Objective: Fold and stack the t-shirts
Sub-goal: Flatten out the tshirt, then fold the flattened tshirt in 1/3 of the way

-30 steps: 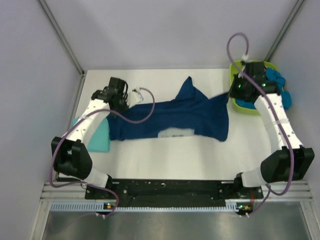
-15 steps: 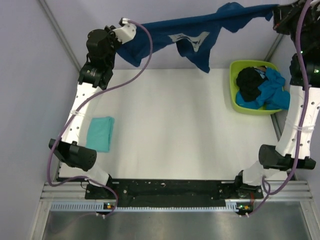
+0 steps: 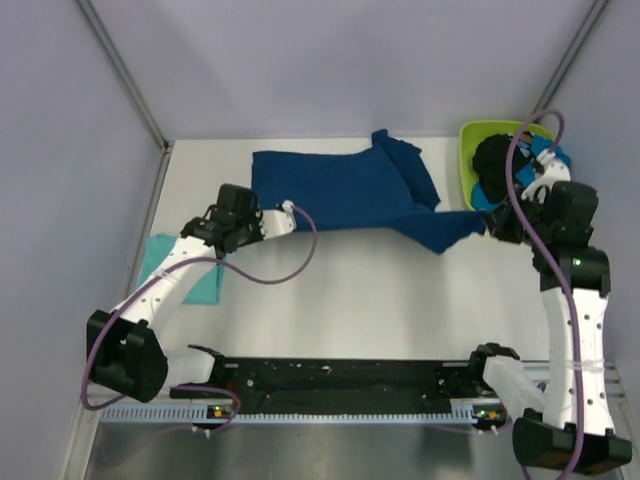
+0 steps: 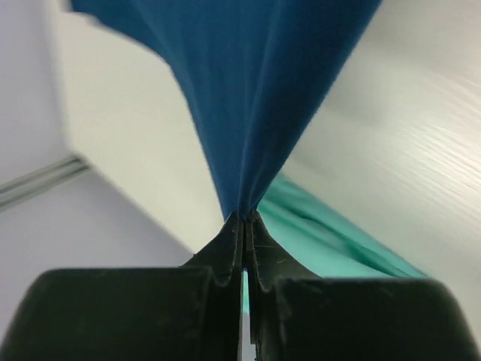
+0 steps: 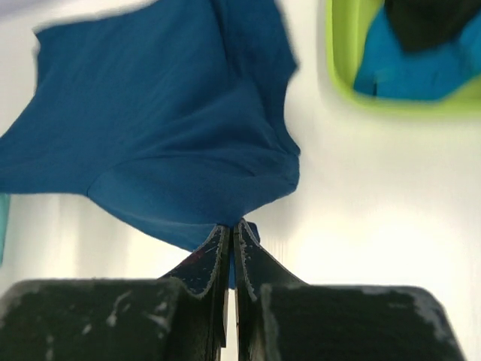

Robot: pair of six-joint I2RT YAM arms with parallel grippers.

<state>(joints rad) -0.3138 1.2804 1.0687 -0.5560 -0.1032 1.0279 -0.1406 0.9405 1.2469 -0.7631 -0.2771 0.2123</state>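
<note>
The dark navy t-shirt (image 3: 345, 188) lies spread across the far middle of the white table, print hidden. My left gripper (image 3: 275, 222) is shut on its left edge; the cloth (image 4: 255, 98) fans out from the closed fingertips. My right gripper (image 3: 490, 222) is shut on its right corner, and the shirt (image 5: 165, 143) spreads away from the closed fingertips. A folded light teal t-shirt (image 3: 205, 280) lies at the left under my left arm; it also shows in the left wrist view (image 4: 323, 241). Black (image 3: 497, 165) and bright blue (image 3: 548, 160) t-shirts lie in the tub.
The lime-green tub (image 3: 468, 150) stands at the far right, close behind my right gripper; it also shows in the right wrist view (image 5: 338, 60). Grey walls and metal frame posts close in the table at the back and sides.
Both arms have come down from high above the back of the table, bringing the navy shirt from hanging in the air to lying on the table. Both grippers stay shut on it.
</note>
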